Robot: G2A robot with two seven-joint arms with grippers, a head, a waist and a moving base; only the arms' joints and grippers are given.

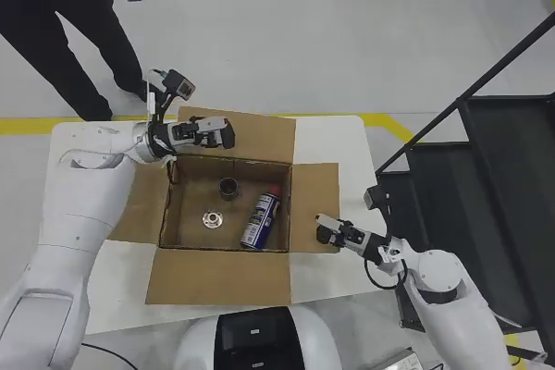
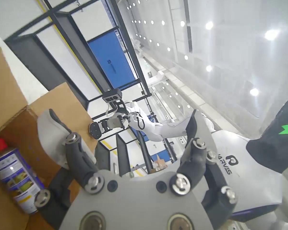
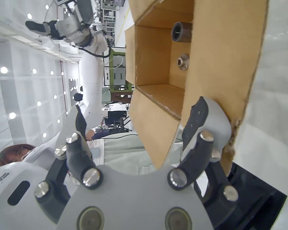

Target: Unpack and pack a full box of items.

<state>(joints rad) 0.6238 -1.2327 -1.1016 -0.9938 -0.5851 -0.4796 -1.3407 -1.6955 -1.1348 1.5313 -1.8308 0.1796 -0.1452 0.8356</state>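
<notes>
Table [image 1: 328, 139] is occupied by open box [image 1: 220, 276]; spray can [image 1: 261, 220] is laid crosswise ahead of spread, empty right gripper [image 1: 322, 228], farther from spread left gripper [image 1: 224, 131].

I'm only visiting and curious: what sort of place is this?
Likely a factory hall or robot test floor: a yellow floor line, black metal racks, and a high ceiling with rows of lights.
</notes>
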